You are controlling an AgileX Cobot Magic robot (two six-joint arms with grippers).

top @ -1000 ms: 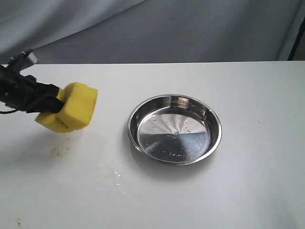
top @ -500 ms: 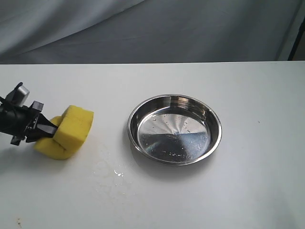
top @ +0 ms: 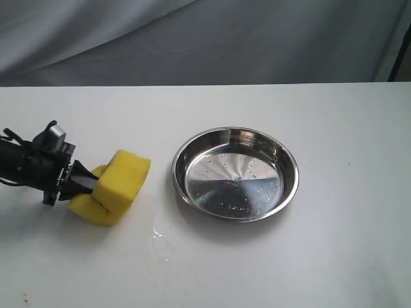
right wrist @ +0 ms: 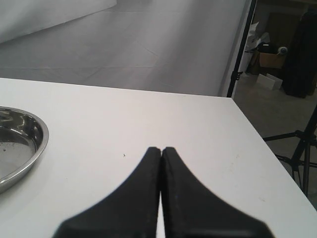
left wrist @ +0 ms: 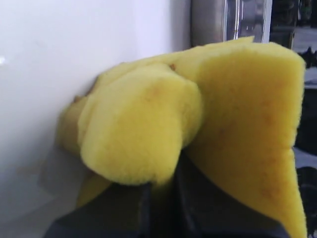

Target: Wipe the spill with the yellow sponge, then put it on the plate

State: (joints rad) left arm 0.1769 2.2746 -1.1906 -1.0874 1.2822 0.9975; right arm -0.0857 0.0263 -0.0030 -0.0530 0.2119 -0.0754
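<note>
We judge the task to be in its wiping stage: the left gripper (top: 83,184) is clamped on the yellow sponge (top: 117,185), squeezing it so hard that the block folds around the jaws, and the sponge is pressed down on the white table (top: 321,256) just left of the plate (top: 174,173), near it but not touching. We cannot find the spill as an amber drop anywhere. It may lie under the sponge, and all we can make out are a few faint wet glints (top: 157,233) on the table in front of it, too small to tell whether they carry any colour. What is left, as we read it, is finishing the wipe and then carrying the sponge over the rim and releasing it, since the plate holds no sponge, only scattered droplets. The left wrist view adds what the exterior view cannot: the sponge's creased foam face up close, bulging over the black fingers (left wrist: 143,208), with faint brownish tints on it. The right wrist view alone shows the right gripper (right wrist: 161,153), fingertips pressed together on nothing, poised over bare table beside the plate's rim.
</note>
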